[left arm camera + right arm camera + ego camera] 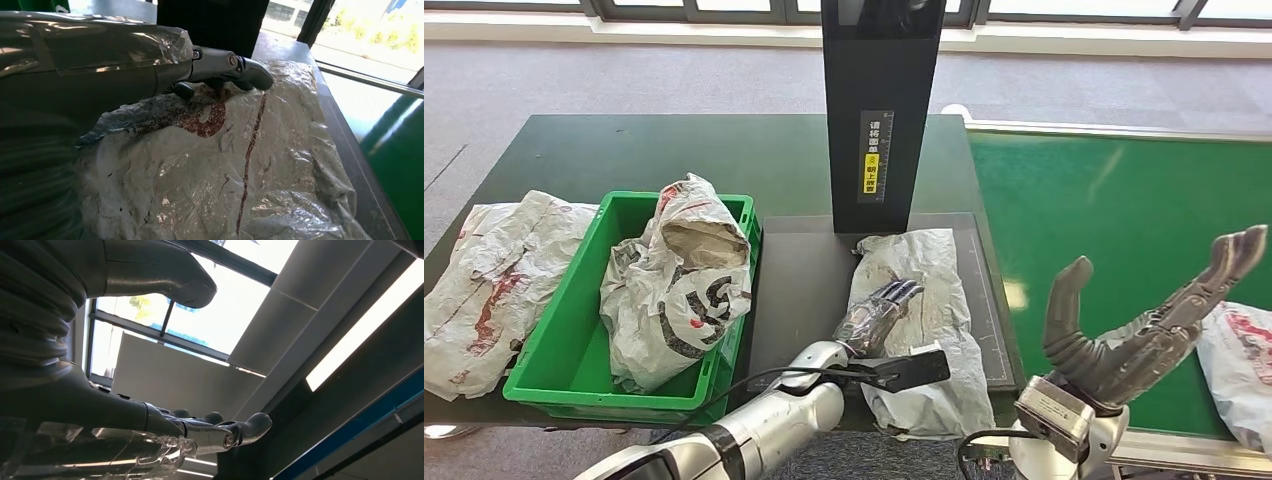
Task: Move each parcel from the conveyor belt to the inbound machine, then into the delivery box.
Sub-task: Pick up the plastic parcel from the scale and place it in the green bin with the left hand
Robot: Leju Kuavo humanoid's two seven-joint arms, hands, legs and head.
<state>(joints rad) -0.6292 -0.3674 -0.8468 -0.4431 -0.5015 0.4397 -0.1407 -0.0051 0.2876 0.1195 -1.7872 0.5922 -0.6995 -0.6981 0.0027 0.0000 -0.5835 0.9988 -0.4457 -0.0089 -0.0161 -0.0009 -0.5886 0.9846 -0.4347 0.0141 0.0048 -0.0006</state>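
A crumpled white parcel (929,290) with red print lies on the black platform of the inbound machine (799,280), below its dark upright tower (879,110). My left hand (879,308) lies flat on top of this parcel, fingers stretched out and pointing toward the tower. The left wrist view has the fingers (225,65) resting on the parcel (225,165) without closing round it. My right hand (1149,325) is raised above the green conveyor belt (1114,210), palm up, fingers spread and holding nothing (210,432). A second parcel (1242,370) lies on the belt at the right edge.
A green delivery box (574,350) stands left of the platform with a white parcel (679,285) inside. Another white parcel (494,280) lies on the dark table left of the box. Grey carpet surrounds the table.
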